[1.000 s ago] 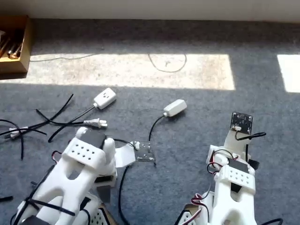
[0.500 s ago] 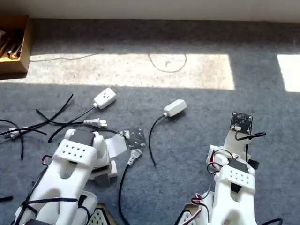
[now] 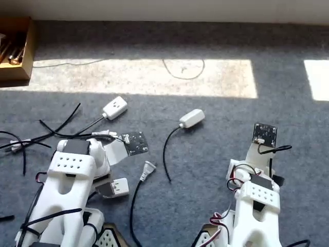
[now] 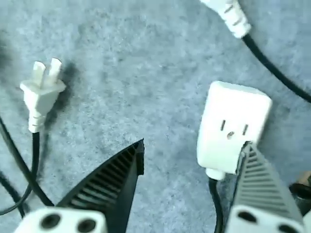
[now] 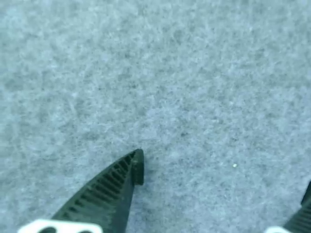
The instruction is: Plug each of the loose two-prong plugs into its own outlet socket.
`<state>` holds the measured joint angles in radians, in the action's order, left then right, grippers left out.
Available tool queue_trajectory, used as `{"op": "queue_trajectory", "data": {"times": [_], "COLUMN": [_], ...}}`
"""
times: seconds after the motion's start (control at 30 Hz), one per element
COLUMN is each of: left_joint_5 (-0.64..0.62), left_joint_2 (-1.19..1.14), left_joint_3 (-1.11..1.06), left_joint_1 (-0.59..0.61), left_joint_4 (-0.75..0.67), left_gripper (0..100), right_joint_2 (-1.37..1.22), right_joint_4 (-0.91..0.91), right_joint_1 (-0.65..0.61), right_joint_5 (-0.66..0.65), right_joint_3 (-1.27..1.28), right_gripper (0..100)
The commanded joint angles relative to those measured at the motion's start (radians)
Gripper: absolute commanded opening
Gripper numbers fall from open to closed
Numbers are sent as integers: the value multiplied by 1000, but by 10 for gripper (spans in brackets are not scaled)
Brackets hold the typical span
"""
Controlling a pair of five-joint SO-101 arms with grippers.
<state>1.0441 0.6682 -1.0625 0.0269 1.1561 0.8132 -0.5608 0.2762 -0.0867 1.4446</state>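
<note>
Your left claw [image 4: 194, 145] hangs spread beside 1 outlet socket [image 4: 233, 126], a loose plug [image 4: 41, 92] nearby; your right claw [image 5: 223, 174] is spread above open carpet [image 5: 194, 73].

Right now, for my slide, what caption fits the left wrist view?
Open left gripper over grey carpet, white outlet socket by one fingertip, loose two-prong plug lying apart.

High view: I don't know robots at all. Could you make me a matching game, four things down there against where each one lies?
Things:
1. wooden box
2. left outlet socket
3. middle outlet socket
4. near plug

Places:
A. middle of the picture, no slots showing
B. far left corner
C. lowest in the picture, on a black cord
D. left of centre, slots facing up

Pairs: 1-B, 2-D, 3-A, 4-C.
</note>
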Motion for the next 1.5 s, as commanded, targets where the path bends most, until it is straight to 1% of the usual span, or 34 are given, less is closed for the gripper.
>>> {"op": "queue_trajectory", "data": {"times": [0.0, 0.13, 0.23, 0.33, 0.4, 0.5, 0.57, 0.6, 0.67, 0.73, 0.8, 0.87, 0.9, 0.93, 1.0, 1.1, 1.13, 1.23, 1.3, 1.47], "left_joint_5": [-63, -107, -109, -101, -91, -121, -157, -170, -167, -166, -130, -104, -110, -115, -106, -41, -32, -58, -84, -123], "left_joint_2": [2, -87, -206, -318, -369, -378, -378, -378, -378, -377, -377, -361, -340, -309, -213, -45, 8, 137, 162, 162], "left_joint_3": [18, 13, 27, 68, 110, 231, 341, 406, 539, 664, 751, 779, 766, 733, 630, 446, 384, 203, 102, -22], "left_joint_1": [13, 12, 12, 13, 18, 76, 128, 151, 177, 170, 120, 67, 42, 24, 8, -18, -24, -27, -25, -24], "left_joint_4": [-121, -255, -313, -318, -319, -316, -290, -249, -89, 140, 359, 546, 608, 626, 620, 585, 554, 384, 273, 98], "left_gripper": [312, 312, 312, 312, 293, 261, 260, 260, 260, 260, 260, 257, 256, 256, 256, 256, 256, 256, 256, 256], "right_joint_2": [12, 12, 12, 12, 12, 12, 12, 12, 12, 12, 12, 12, 12, 12, 12, 12, 12, 12, 12, 12], "right_joint_4": [16, 16, 16, 16, 16, 16, 16, 16, 16, 16, 16, 16, 16, 16, 16, 16, 16, 16, 16, 16], "right_joint_1": [-5, -5, -5, -5, -5, -5, -7, -7, -7, -7, -7, -7, -7, -7, -7, -7, -7, -7, -7, -7], "right_joint_5": [2, 2, 2, 2, 2, 2, 2, 2, 2, 2, 2, 2, 2, 2, 2, 2, 2, 2, 2, 2], "right_joint_3": [-25, -25, -25, -25, -25, -25, -25, -25, -25, -25, -25, -25, -25, -25, -25, -25, -25, -25, -25, -25], "right_gripper": [474, 474, 474, 474, 474, 474, 474, 474, 474, 474, 474, 474, 474, 474, 474, 474, 474, 474, 474, 474]}}
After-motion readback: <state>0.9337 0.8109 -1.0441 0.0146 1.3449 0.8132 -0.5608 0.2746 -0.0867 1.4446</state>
